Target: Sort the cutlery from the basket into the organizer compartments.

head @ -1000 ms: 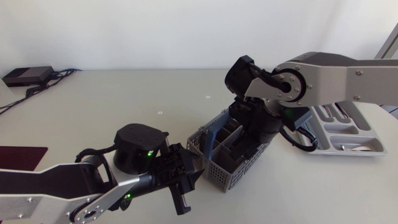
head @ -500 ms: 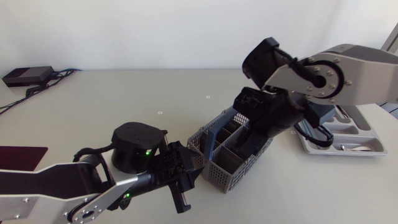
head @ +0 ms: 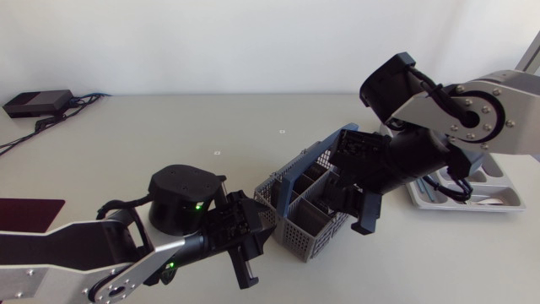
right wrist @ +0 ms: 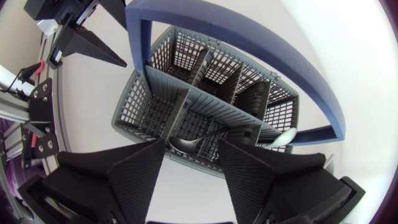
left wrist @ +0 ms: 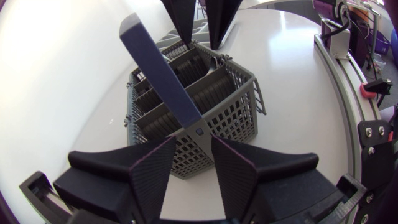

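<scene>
- My left claw (left wrist: 191, 169) is spread, and nothing is between its two black wedge fingers (left wrist: 152, 174).
- Just ahead of this claw stands the grey plastic lattice basket (left wrist: 231, 106), upright on the white table (left wrist: 292, 68).
- One foot of the basket's blue arched handle (left wrist: 158, 68) is fixed on the basket wall nearest to the left claw, straight ahead of the gap between the fingers. I see no contact between the fingers and the basket.
- Beyond the far side of the basket, as seen from the left claw, the two finger tips of my right claw (right wrist: 191, 168) point down to it.
- The right claw is also spread and holds nothing. It hangs over the basket, and the open compartments are directly under it.
- A metal spoon (right wrist: 186, 142) lies in the compartment just under the gap of the right claw, with its bowl close to one finger tip.
- A second shiny spoon bowl (right wrist: 283, 138) shows near the other finger of the right claw, beside a foot of the blue handle.
- The pale grey plastic organizer tray (head: 498, 203) lies behind the right claw, on the other side of my right arm from the basket, and the arm hides part of it.
- A shiny metal piece (head: 474, 200) rests in the tray; which compartment, I cannot tell.
</scene>
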`<action>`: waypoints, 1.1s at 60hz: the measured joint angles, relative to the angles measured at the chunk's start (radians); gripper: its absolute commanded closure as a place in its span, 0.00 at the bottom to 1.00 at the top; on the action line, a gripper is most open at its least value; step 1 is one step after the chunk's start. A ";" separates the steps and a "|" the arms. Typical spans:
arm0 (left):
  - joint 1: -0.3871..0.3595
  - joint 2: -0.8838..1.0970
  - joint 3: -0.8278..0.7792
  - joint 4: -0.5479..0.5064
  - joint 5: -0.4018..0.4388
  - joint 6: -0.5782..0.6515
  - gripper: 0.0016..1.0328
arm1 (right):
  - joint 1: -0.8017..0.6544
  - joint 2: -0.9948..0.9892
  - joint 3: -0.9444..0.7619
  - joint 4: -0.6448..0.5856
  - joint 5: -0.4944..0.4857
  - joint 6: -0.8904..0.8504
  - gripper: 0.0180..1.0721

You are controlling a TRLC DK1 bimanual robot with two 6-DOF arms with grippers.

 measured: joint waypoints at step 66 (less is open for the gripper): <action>0.000 0.000 0.000 0.001 0.000 0.004 0.60 | 0.001 -0.014 -0.013 0.011 0.009 -0.433 0.51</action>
